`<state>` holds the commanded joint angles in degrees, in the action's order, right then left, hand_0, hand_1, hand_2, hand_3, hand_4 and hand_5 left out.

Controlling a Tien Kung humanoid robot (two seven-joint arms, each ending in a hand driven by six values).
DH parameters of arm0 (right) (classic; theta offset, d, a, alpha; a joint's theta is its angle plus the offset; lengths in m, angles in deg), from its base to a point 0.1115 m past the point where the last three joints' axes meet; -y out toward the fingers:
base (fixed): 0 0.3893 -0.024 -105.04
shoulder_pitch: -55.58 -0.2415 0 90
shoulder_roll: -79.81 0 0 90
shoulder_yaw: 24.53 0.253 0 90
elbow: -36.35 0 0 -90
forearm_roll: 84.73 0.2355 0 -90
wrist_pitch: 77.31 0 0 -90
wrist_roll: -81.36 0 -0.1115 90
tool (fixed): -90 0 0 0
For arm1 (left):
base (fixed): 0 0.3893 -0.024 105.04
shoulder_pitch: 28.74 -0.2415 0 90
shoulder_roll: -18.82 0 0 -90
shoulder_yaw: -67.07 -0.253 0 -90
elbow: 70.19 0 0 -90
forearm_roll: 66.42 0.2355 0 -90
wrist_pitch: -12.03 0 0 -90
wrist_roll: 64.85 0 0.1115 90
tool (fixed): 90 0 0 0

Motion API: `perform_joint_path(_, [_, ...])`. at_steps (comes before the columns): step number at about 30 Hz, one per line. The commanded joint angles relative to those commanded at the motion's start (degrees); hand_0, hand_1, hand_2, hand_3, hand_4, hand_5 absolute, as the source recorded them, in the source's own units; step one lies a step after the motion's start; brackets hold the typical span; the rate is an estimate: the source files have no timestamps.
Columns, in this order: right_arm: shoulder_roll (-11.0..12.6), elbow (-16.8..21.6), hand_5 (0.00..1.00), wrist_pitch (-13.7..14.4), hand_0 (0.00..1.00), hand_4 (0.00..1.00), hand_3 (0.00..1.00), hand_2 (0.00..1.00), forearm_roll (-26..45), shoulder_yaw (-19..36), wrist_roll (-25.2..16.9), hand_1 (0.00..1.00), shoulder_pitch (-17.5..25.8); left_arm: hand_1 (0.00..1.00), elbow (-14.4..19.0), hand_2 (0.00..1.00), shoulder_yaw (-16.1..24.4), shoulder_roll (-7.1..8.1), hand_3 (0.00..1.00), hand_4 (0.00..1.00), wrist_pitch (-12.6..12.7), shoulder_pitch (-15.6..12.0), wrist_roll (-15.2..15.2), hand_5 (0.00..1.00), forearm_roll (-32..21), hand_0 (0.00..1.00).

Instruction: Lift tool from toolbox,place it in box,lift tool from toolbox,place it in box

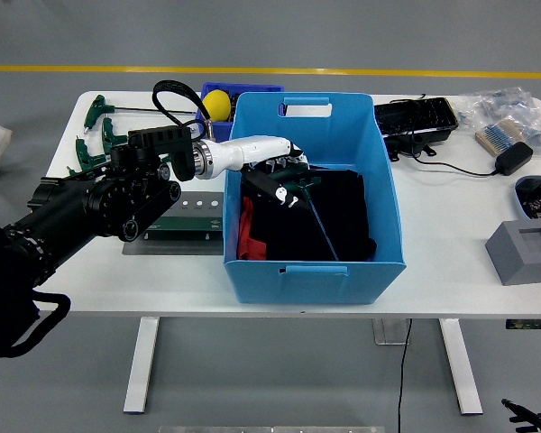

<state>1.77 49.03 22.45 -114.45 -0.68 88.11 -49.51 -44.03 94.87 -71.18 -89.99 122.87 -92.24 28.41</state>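
One T-handle tool (308,203) lies inside the blue box (383,194) at frame centre, its green grip up by my left hand (284,176) and its thin steel shaft slanting down over black cloth (343,216). I judge it stiff, light and slick along the shaft, so the moulded grip is the place to take such a tool. My fingers sit low over that grip; whether they pinch it I cannot tell. More green-handled tools (97,135) wait at the upper left of the worktop (451,262), beside the toolbox (185,219).
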Motion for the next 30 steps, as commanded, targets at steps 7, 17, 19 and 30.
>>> perform_joint_path(7, [0.0, 0.0, 0.663, 0.0, 0.631, 0.785, 0.541, 0.663, 0.0, 0.1, 0.1, 0.601, 0.2, 0.674, 1.0, 0.799, 1.0, 0.00, 0.735, 0.998, -1.7, -0.2, 0.6, 0.763, 2.7, 0.525])
perform_joint_path(17, [-0.1, 0.0, 0.663, -0.2, 0.631, 0.785, 0.541, 0.664, -0.2, 0.3, 0.2, 0.600, 0.7, 0.998, 3.3, 0.998, 3.1, 0.00, 0.875, 0.998, -3.1, -1.3, 0.4, 0.793, 6.4, 0.953])
perform_joint_path(19, [-0.1, 0.0, 0.663, -0.1, 0.631, 0.785, 0.541, 0.664, -0.1, 0.3, 0.2, 0.600, 0.8, 0.998, 4.1, 0.998, 4.0, 0.00, 0.875, 0.998, -1.2, -1.8, -0.3, 0.793, 6.9, 0.953])
perform_joint_path(30, [-0.1, -0.1, 0.663, 0.1, 0.631, 0.785, 0.541, 0.664, 2.1, -1.0, -0.6, 0.599, 0.8, 0.903, 19.0, 0.939, 20.5, 2.29, 0.809, 0.997, 5.6, -11.0, -2.1, 0.678, 3.9, 0.857])
